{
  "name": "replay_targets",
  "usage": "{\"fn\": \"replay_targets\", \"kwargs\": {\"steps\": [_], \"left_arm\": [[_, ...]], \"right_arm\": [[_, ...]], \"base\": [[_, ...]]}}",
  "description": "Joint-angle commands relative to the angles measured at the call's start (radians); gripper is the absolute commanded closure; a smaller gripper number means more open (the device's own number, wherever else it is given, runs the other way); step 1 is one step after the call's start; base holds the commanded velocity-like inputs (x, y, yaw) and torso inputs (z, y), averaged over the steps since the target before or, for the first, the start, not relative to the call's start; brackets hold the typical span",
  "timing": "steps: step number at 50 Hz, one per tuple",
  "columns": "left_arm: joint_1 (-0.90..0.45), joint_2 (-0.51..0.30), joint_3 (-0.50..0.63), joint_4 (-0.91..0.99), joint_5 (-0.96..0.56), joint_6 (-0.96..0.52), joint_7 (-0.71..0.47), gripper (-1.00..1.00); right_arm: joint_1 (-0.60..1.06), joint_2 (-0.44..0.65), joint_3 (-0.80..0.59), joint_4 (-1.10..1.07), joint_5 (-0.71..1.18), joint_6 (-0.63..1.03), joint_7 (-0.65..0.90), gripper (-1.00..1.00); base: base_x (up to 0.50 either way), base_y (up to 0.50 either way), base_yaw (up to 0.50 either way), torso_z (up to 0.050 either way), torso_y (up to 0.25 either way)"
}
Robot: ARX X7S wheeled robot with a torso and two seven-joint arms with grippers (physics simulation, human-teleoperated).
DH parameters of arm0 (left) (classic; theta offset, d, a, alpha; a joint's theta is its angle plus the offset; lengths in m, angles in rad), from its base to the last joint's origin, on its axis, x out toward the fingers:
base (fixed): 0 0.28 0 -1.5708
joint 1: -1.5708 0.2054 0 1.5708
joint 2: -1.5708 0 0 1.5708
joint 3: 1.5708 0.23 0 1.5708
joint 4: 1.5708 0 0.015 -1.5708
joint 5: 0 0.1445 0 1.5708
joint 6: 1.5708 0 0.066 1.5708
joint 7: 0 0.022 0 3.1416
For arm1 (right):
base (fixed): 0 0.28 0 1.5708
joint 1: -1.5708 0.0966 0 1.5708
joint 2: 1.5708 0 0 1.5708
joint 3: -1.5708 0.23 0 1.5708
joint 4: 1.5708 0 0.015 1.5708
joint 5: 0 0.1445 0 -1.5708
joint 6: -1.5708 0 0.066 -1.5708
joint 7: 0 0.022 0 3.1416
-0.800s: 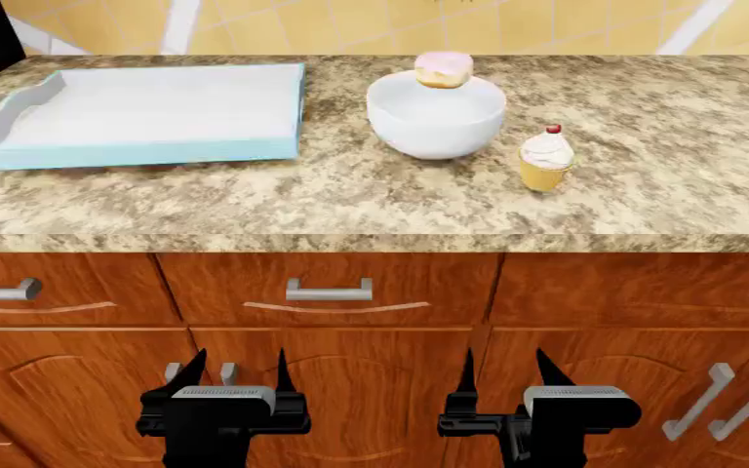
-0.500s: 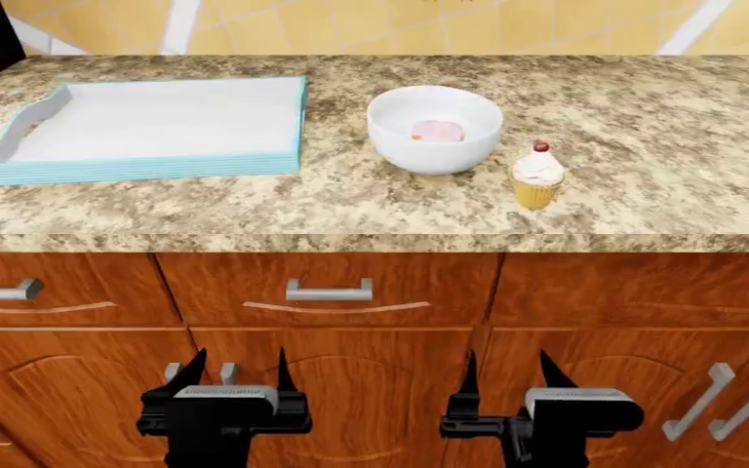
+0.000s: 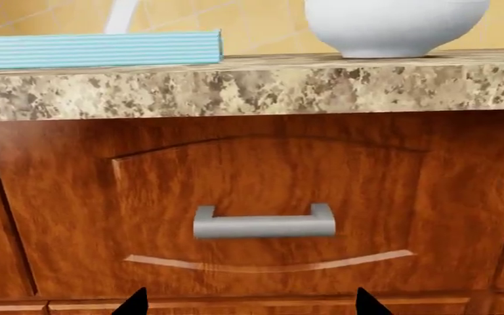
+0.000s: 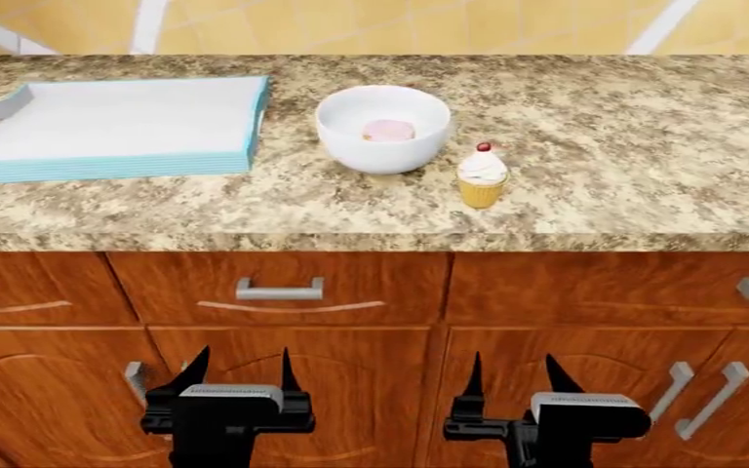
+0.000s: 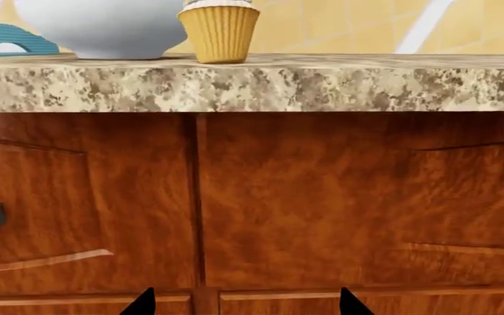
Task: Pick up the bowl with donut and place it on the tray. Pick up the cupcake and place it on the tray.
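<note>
The white bowl (image 4: pixel 384 127) stands on the granite counter (image 4: pixel 583 195), with the pink donut (image 4: pixel 389 130) lying inside it. The cupcake (image 4: pixel 483 176), in a yellow wrapper with a cherry, stands just right of the bowl. The light-blue tray (image 4: pixel 101 166) lies at the counter's left. My left gripper (image 4: pixel 239 373) and right gripper (image 4: pixel 515 380) are both open and empty, low in front of the cabinet doors, well below the counter. The bowl's underside (image 3: pixel 392 29) and the tray's rim (image 3: pixel 94 49) show in the left wrist view. The right wrist view shows the cupcake wrapper (image 5: pixel 218 31) and the bowl (image 5: pixel 103 29).
Wooden drawers and doors with metal handles (image 4: pixel 280 290) fill the front below the counter edge. A drawer handle (image 3: pixel 264 223) faces my left gripper. A yellow tiled wall (image 4: pixel 388 24) runs behind the counter.
The donut has dropped from above the bowl's rim into the bowl. The view has shifted, so bowl, cupcake and tray now sit further left. Both grippers stay open and low.
</note>
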Motion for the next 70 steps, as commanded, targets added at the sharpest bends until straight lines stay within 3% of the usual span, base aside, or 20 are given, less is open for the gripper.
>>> {"fn": "replay_targets", "kwargs": {"steps": [1, 17, 52, 56, 60, 65, 70], "left_arm": [[-0.003, -0.014, 0.02, -0.001, -0.014, 0.001, -0.016, -1.0], [-0.007, -0.031, 0.041, -0.005, -0.031, 0.014, -0.037, -1.0], [-0.018, -0.059, 0.082, -0.006, -0.04, -0.009, -0.086, -1.0], [0.003, -0.079, 0.062, 0.124, -0.075, -0.144, -0.099, -1.0], [0.057, -0.12, 0.02, 0.423, -0.179, -0.33, -0.095, -1.0], [-0.04, -0.19, -0.05, 0.818, -0.356, -0.681, -0.14, -1.0], [-0.177, -0.21, -0.131, 0.936, -0.511, -0.911, -0.183, -1.0]], "right_arm": [[-0.003, 0.015, -0.015, -0.002, 0.015, -0.005, 0.018, -1.0], [0.0, 0.033, -0.036, 0.005, 0.034, -0.01, 0.037, -1.0], [0.003, 0.062, -0.069, -0.001, 0.055, -0.002, 0.078, -1.0], [-0.015, 0.065, -0.069, -0.122, 0.045, 0.038, 0.111, -1.0], [-0.03, 0.082, -0.078, -0.404, 0.048, 0.208, 0.142, -1.0], [0.087, 0.108, -0.095, -0.762, 0.086, 0.571, 0.151, -1.0], [0.28, 0.089, 0.016, -0.934, 0.261, 0.93, 0.141, -1.0]], "base": [[-0.01, -0.31, 0.0, 0.0, 0.0], [0.0, -0.13, 0.0, 0.001, 0.0], [0.0, 0.0, 0.0, 0.049, 0.0], [0.0, 0.0, 0.0, 0.047, 0.0], [0.0, 0.0, 0.0, 0.001, 0.0], [0.0, 0.0, 0.0, 0.0, 0.0], [0.0, 0.0, 0.0, 0.0, 0.0]]}}
